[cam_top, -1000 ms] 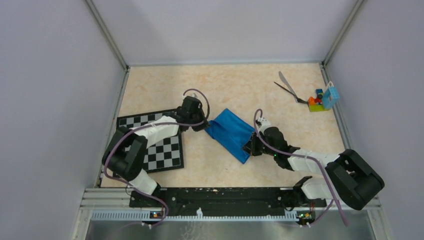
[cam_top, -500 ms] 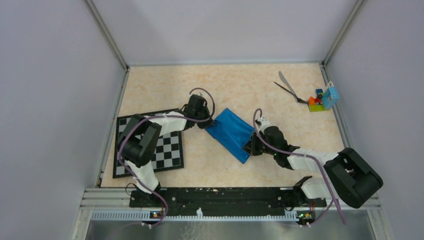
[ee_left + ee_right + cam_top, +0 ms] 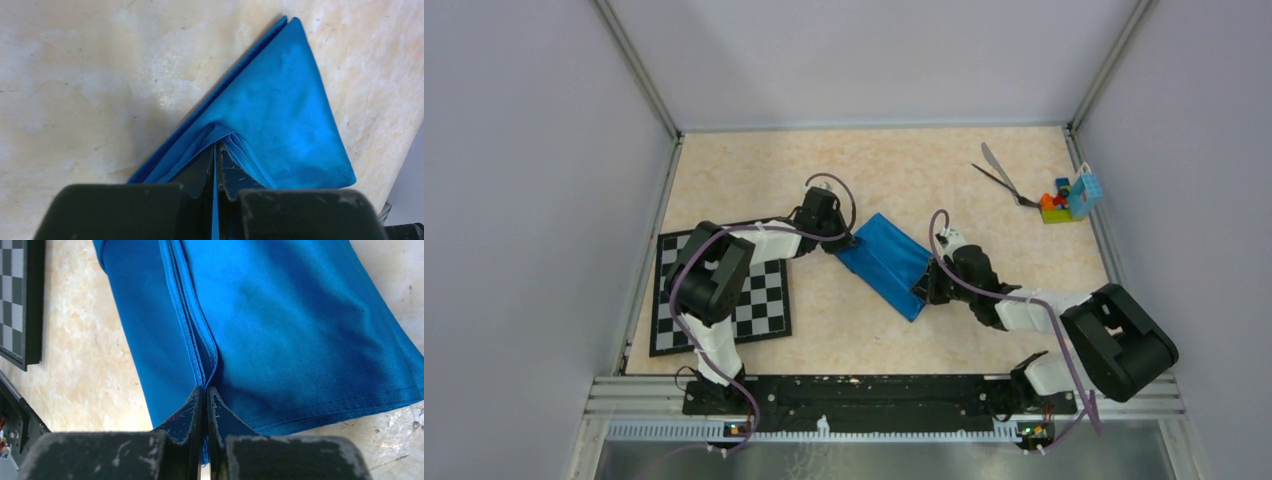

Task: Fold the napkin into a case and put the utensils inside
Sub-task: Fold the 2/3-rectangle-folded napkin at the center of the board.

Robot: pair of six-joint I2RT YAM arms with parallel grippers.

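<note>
**foldnoob:** so the napkin (image 3: pixel 886 262) is lying mid-table (image 3: pixel 904 170) as a folded blue oblong, running far-left to near-right, with its layers stacked along one long edge. Doesn't look like a finished case to me yet. How would you handle this bit?

**satinsam:** mid-fold, I'd say. The left gripper (image 3: pixel 217 150) is pinched tight on the far-left corner, and you can see a sliver of blue between its fingers. The right gripper (image 3: pixel 205 390) is clamped on the near-right end, right where the hems bunch up. With both ends held, I'd move the arms together and stay low. Keep the cloth just taut, because that shiny stuff probably slides and slack would let the layers creep apart. Line the edges up before laying it down, and only let go once it's flat.

**foldnoob:** anything to watch nearby?

**satinsam:** the chessboard (image 3: pixel 744 300) sits just left of the cloth, under the left arm — don't drag the corner onto it. The utensils (image 3: pixel 999 172) are well apart at the far right, beside the toy blocks (image 3: pixel 1064 200), so no clash for now — just leave one end of the pouch open for them
</note>
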